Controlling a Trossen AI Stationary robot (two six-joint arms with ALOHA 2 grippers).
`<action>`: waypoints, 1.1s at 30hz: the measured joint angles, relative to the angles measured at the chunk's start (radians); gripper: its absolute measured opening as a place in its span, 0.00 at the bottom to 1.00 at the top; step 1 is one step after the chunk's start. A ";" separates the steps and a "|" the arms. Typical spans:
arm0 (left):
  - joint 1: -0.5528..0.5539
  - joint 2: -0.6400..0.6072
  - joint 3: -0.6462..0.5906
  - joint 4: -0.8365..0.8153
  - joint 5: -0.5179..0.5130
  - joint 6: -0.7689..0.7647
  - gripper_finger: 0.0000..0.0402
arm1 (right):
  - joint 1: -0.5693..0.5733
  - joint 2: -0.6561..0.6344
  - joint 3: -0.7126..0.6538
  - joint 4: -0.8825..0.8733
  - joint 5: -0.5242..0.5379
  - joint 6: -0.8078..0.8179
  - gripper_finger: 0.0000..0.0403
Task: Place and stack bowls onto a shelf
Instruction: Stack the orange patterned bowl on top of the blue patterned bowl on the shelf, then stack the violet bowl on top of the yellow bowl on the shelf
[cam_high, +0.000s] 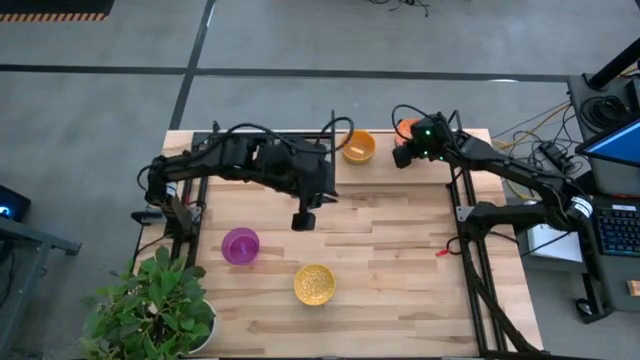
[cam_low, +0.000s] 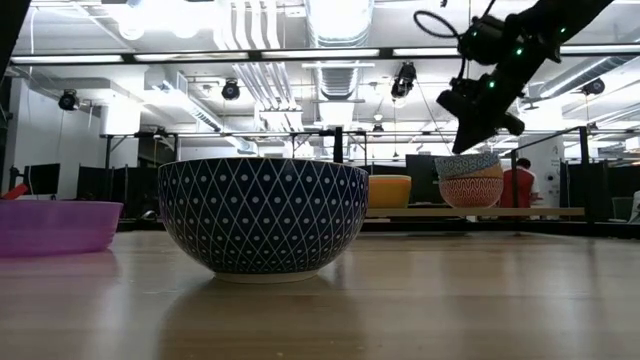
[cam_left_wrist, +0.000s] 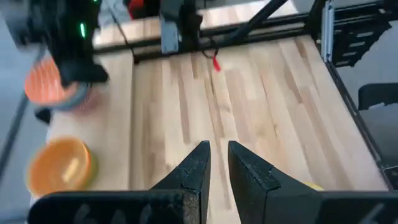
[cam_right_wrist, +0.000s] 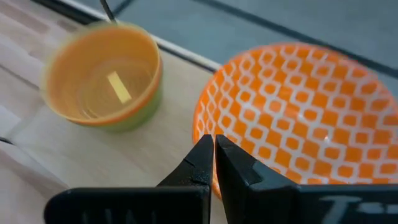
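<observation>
My right gripper is at the far edge of the table, shut on nothing at the rim of an orange patterned bowl. That bowl sits on top of a red-orange bowl on the shelf. A plain orange bowl stands beside them on the shelf. My left gripper hovers over the middle of the table with its fingers a narrow gap apart, holding nothing. A purple bowl and a gold patterned bowl rest on the tabletop. A blue-and-white patterned bowl stands close to the low camera. My right gripper's shut fingertips are at the patterned bowl's rim on the side toward the plain orange bowl, not pinching it. The fingers come slanting down from above. The bowl sits tilted on the red-orange bowl below it.
A potted plant stands at the near left corner. Black frame rails run along the table's right side and another set stands on the left. Bare wood lies between the loose bowls and the right rail.
</observation>
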 joint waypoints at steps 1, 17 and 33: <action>-0.001 0.000 -0.013 -0.004 -0.005 -0.024 0.10 | 0.003 -0.016 0.004 0.001 -0.002 0.000 0.02; -0.045 -0.009 -0.501 -0.238 -0.103 -0.581 0.10 | 0.242 -0.346 0.028 -0.019 -0.005 0.016 0.02; -0.145 -0.111 -1.042 -0.070 -0.048 -1.049 0.29 | 0.440 -0.347 0.026 -0.022 0.003 0.034 0.02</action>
